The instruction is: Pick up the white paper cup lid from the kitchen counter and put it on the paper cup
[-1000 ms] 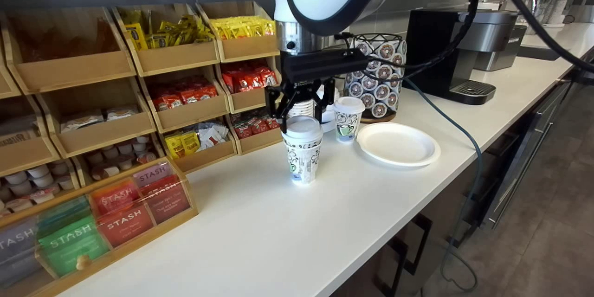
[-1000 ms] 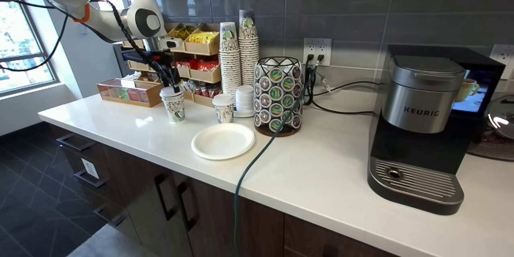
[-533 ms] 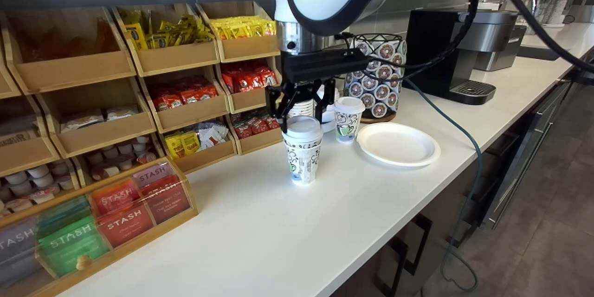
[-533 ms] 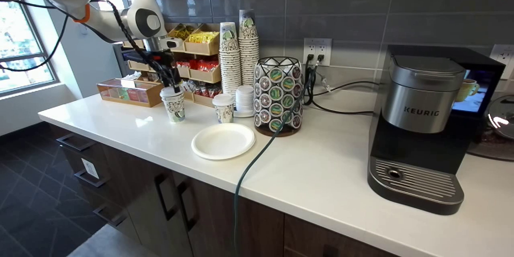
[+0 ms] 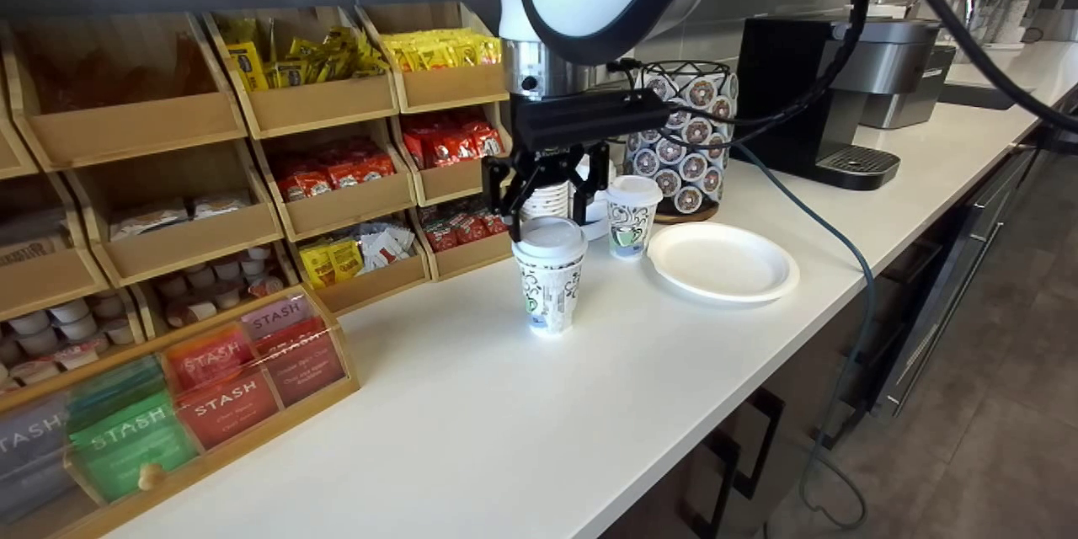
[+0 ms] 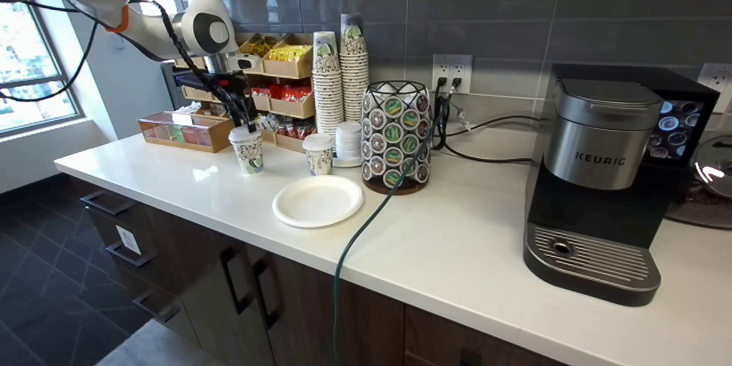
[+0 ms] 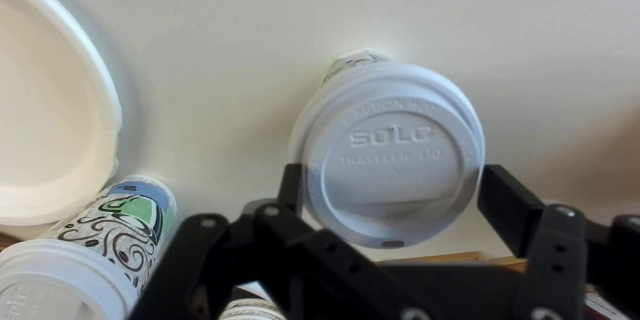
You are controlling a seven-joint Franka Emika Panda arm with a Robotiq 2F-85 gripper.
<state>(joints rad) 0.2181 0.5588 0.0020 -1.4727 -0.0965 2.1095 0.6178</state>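
The white paper cup lid [image 5: 549,241] rests on top of the patterned paper cup [image 5: 551,296], which stands upright on the off-white kitchen counter [image 5: 472,429]. In the wrist view the round lid [image 7: 392,160] covers most of the cup [image 7: 356,61]. My gripper [image 5: 547,229] is above the cup, pointing down, with its jaws wide apart. In the wrist view my gripper [image 7: 392,180] has one finger on each side of the lid, close to its edge. The lid sits at or just below the fingertips. Whether its rim is fully seated is hard to tell.
Another lidded cup [image 5: 632,219] stands close by, beside a wide white plate [image 5: 723,263]. Behind are a stack of lids [image 6: 348,140], tall cup stacks [image 6: 327,91] and a pod carousel [image 6: 396,143]. Condiment bins [image 5: 328,177] and a tea box [image 5: 227,404] line the wall side.
The lid has dropped slightly onto the cup and away from the fingertips; earlier it sat a little higher between them. The arm has barely moved.
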